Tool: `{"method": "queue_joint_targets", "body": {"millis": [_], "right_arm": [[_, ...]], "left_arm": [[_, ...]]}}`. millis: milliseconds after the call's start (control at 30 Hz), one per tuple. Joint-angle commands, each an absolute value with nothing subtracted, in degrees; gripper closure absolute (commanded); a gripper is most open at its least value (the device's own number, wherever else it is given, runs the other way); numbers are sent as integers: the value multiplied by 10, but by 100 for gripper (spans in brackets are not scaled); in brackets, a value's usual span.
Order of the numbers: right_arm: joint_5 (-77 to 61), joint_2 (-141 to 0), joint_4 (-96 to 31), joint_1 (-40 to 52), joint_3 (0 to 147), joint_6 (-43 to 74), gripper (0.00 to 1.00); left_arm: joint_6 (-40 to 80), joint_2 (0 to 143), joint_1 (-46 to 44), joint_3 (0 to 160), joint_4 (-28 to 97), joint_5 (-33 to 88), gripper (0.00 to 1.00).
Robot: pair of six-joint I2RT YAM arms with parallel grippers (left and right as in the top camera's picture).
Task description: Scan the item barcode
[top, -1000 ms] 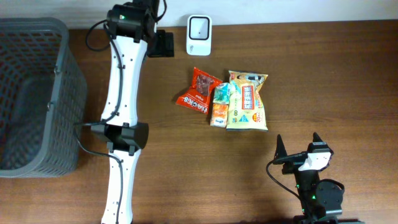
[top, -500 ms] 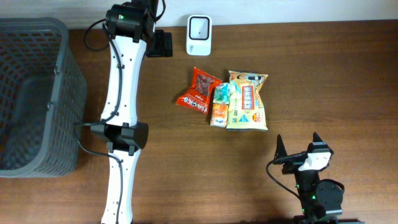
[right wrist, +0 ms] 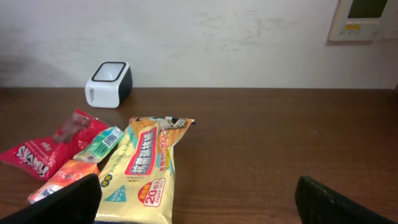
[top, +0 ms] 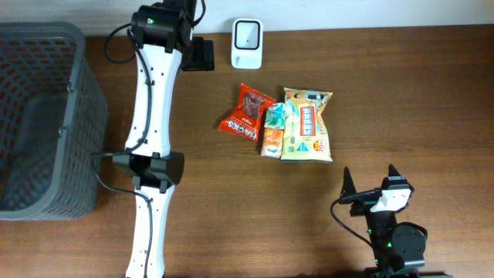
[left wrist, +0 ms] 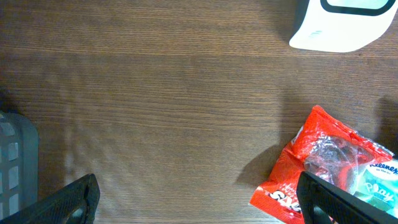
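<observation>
The yellow snack bag [right wrist: 146,177] shows "20"; the green tissue pack [left wrist: 376,183] reads "Kleenex".

Left arm [top: 151,100]: we find no shift from the earlier overhead views.
Right arm [top: 394,239]: likewise, no shift that we can make out.
Left gripper [left wrist: 199,208]: we see its jaws as wide apart as before, with nothing between them.
Right gripper [top: 369,177]: we see the same, jaws wide as before.
Snack packets [top: 307,126]: we see none moved.
Scanner [top: 247,33]: we see no shift.
</observation>
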State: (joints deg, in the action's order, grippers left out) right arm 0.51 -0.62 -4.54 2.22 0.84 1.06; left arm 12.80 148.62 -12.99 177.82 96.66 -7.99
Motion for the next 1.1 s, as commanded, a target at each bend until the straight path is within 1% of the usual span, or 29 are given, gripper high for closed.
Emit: {"method": "queue_joint_targets", "body": {"millis": [0, 133, 167, 267, 300, 367, 500, 533, 633, 667, 733, 800, 900, 1067], "right_arm": [[4, -2, -47, 18, 3, 9, 2], [-6, -2, -27, 18, 3, 15, 1], [-57, -2, -8, 18, 3, 43, 1], [-300, -2, 34, 18, 3, 126, 1], [-336, -2, 51, 18, 3, 133, 2], [-380, -2, 123, 18, 3, 173, 1], [-378, -2, 290, 18, 3, 222, 1], [-369, -2, 351, 18, 3, 237, 2], [-307, -2, 474, 18, 6, 263, 1], [-287, -2, 485, 18, 15, 262, 1], [-259, -6, 465, 18, 45, 255, 2], [-251, -22, 396, 18, 98, 219, 1], [-252, -99, 204, 18, 228, 151, 2], [-290, -335, -91, 18, 482, 76, 2]], "left_arm": [[117, 1473, -130, 1782, 967, -88, 1], [117, 1473, -130, 1782, 967, -89, 1], [117, 1473, -130, 1782, 967, -88, 1], [117, 1473, -130, 1782, 967, -88, 1], [117, 1473, -130, 1782, 967, -88, 1], [117, 1473, -130, 1782, 967, -88, 1], [117, 1473, -130, 1782, 967, -88, 1], [117, 1473, -130, 1782, 967, -88, 1], [117, 1473, -130, 1782, 967, -88, 1], [117, 1473, -130, 1782, 967, -88, 1], [117, 1473, -130, 1782, 967, -88, 1], [117, 1473, -130, 1782, 967, -88, 1], [117, 1473, -130, 1782, 967, -88, 1], [117, 1473, -130, 1782, 967, -88, 1]]}}
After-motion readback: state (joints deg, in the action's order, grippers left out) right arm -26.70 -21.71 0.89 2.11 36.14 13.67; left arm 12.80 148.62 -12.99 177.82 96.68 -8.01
